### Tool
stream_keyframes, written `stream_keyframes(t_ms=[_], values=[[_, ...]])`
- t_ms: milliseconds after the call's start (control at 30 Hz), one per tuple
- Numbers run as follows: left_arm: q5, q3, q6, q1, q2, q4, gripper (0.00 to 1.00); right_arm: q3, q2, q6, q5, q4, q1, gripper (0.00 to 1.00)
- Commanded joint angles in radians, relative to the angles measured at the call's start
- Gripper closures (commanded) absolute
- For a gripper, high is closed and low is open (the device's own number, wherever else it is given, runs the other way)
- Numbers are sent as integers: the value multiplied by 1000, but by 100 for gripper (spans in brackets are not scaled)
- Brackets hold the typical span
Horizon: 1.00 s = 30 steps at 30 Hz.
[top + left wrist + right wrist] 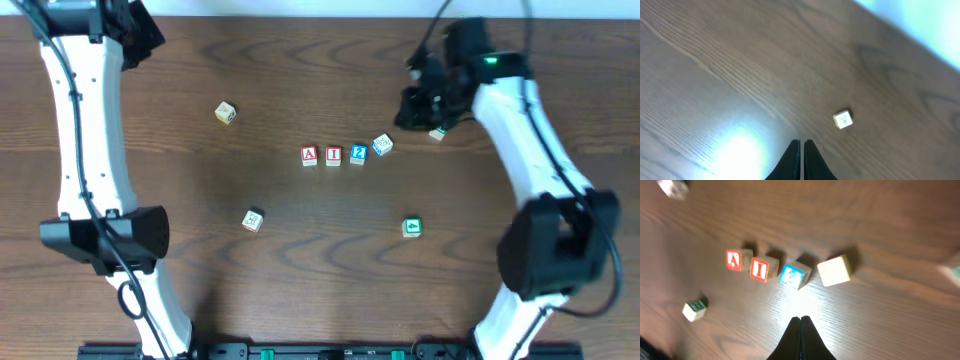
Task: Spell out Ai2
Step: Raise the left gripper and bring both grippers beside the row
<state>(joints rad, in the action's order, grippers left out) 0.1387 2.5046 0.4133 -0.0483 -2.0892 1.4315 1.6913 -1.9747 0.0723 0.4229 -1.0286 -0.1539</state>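
red A cube (pixel 309 155), red I cube (pixel 334 155), blue 2 cube (pixel 358 154), aligned

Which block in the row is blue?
The 2 cube, at the row's right end; the A cube and I cube are red.

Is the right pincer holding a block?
No, the right pincer is shut on nothing, with the 2 cube lying apart ahead of it.

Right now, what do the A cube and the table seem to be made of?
A cube: likely wood, pale bare sides, face painted red with white letter. Table: dark wood grain, slightly glossy from the glare; solid or laminate, cannot tell.
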Motion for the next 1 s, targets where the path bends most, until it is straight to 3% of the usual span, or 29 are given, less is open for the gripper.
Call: stream_keyframes(t_ms=[0, 233, 633, 967], values=[[-35, -69, -46, 10, -22, -9, 94, -1, -36, 16, -7, -4, -27, 99], [-221, -245, -185, 30, -22, -68, 94, -3, -89, 2, -42, -23, -80, 99], [-457, -575, -217, 177, -22, -307, 94, -5, -168, 36, -191, -19, -144, 99], [-462, -611, -211, 211, -22, -341, 94, -5, -195, 35, -263, 3, -140, 99]])
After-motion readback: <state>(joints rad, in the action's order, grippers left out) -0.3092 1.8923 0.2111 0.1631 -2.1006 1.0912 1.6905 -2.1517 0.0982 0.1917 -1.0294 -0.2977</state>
